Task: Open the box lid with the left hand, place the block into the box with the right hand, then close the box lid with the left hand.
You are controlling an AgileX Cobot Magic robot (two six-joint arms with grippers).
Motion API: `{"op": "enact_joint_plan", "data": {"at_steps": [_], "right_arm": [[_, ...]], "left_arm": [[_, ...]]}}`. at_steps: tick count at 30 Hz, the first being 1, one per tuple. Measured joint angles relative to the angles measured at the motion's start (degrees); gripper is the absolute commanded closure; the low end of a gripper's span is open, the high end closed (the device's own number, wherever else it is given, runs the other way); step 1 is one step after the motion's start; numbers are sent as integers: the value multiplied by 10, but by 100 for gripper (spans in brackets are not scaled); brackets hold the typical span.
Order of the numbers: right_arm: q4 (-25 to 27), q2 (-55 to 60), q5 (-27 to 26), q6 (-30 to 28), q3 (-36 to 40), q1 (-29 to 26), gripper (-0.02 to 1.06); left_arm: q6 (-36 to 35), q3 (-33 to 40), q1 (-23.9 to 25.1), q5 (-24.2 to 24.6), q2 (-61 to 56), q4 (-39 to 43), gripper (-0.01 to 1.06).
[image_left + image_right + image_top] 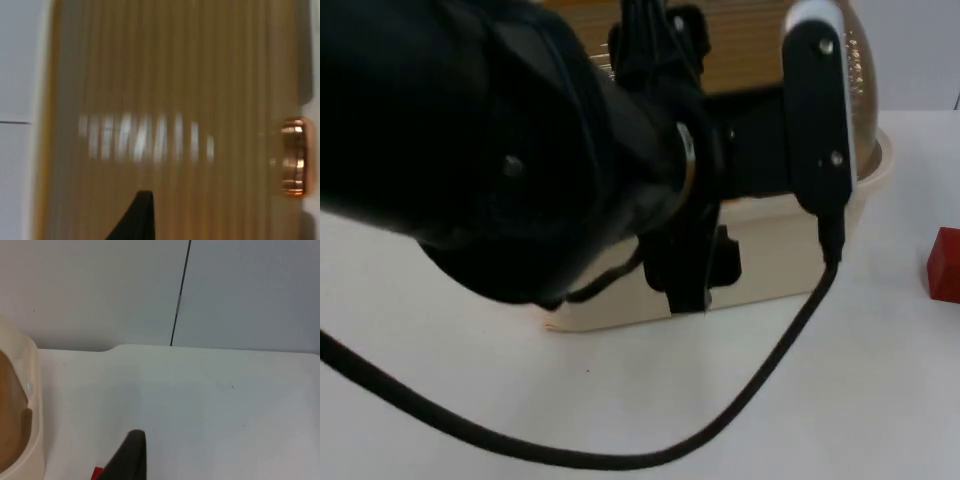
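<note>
Jaws of left gripper (692, 290) hang over cream box (775, 265), just before its ribbed amber lid (170, 100); whether parted or clenched, cannot tell. Red block (945, 264) lies on white surface (740, 390), right of box. Right arm waits.

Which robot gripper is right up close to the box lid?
The left gripper. It hangs at the cream box, and its wrist view looks straight onto the ribbed amber lid. The right gripper is off over the white table.
</note>
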Motion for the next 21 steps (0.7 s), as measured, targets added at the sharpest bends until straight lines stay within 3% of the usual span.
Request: {"op": "enact_joint_plan", "data": {"at_steps": [9,14,16,19,20,21], "right_arm": [[0,0,-2,0,0,0,0],[0,0,-2,0,0,0,0],[0,0,-2,0,0,0,0],[0,0,-2,0,0,0,0],[0,0,-2,0,0,0,0],[-1,0,-2,0,0,0,0]], "left_arm": [[-51,-3,0,-54,29,6,0],[-55,-11,0,-33,38,10,3],[-52,-12,0,-21,48,12,15],[-50,-12,0,-19,58,12,49],[-50,-12,0,-19,63,12,49],[-50,-12,0,-19,63,12,61]]}}
